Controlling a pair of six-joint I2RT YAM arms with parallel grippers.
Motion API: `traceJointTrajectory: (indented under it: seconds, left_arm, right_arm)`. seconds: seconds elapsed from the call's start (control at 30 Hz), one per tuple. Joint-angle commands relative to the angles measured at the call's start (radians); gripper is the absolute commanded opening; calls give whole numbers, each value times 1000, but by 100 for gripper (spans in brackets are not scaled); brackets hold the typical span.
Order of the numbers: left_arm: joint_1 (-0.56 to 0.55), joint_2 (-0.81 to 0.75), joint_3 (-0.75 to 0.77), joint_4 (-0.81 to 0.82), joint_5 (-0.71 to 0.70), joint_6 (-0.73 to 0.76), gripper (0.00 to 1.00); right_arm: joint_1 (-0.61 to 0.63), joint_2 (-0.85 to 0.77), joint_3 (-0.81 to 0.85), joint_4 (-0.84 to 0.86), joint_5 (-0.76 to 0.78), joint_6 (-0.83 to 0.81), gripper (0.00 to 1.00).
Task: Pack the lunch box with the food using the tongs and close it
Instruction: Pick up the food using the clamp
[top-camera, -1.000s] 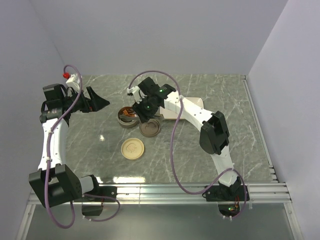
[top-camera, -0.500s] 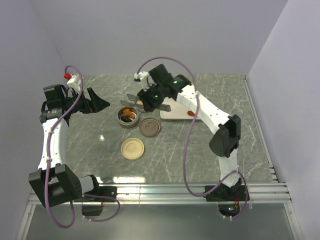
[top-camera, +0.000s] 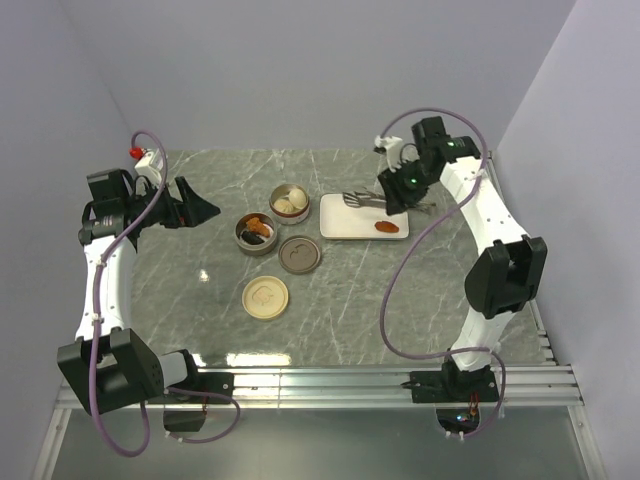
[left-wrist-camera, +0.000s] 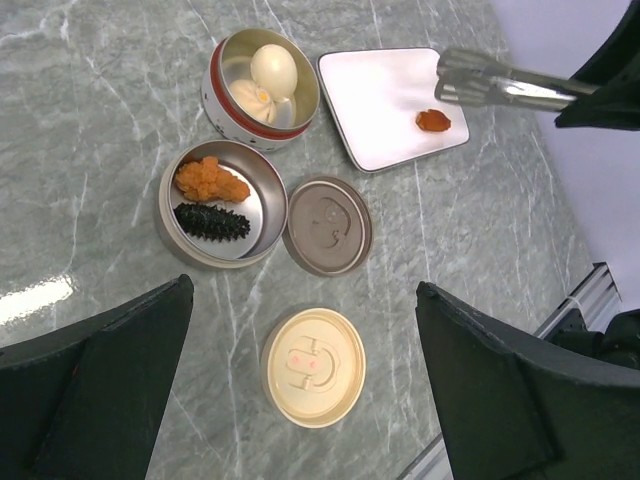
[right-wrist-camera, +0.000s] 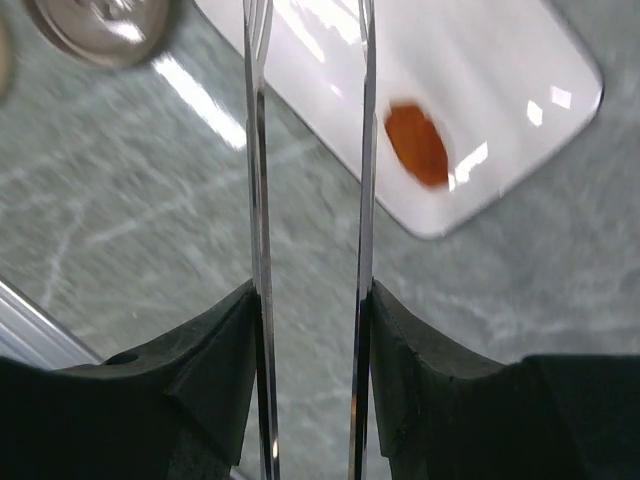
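Note:
The lunch box stands in open parts. One round tin (left-wrist-camera: 264, 75) holds two pale cream balls (left-wrist-camera: 273, 68). A second tin (left-wrist-camera: 222, 203) holds an orange chunk (left-wrist-camera: 210, 180) and a black lump (left-wrist-camera: 212, 221). My right gripper (top-camera: 397, 188) is shut on the tongs (right-wrist-camera: 260, 200), whose tips (top-camera: 351, 198) hang over the white plate (top-camera: 345, 222). One orange piece (right-wrist-camera: 417, 145) lies on that plate, just in front of the tongs' arms. Well left of the tins, my left gripper (top-camera: 197, 208) is open with nothing in it.
A brown metal lid (left-wrist-camera: 327, 225) lies beside the second tin. In front of it a cream lid (left-wrist-camera: 312, 365) rests on the marble table (top-camera: 400, 300). A metal rail (top-camera: 330, 378) runs along the near edge, and walls close in the back and both sides.
My right arm has swung right with the tongs, from above the tins to above the white plate, uncovering the tin with the cream balls. The left arm has not moved.

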Motion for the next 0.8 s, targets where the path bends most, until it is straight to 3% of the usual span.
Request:
traceJointTrajectory:
  seconds: [0.0,0.37,0.77]
  left_arm:
    - [3,7,59,-16,37,29,100]
    - [4,20,71,-35,48,33,99]
    - [4,16,56,-7,54,20,100]
  right_arm:
    - [-61,-55,-60,-79,10,-147,50]
    - [-124,-72,-237,43,184,-237,49]
    - [-141,-73,-199,67,202,-244,49]
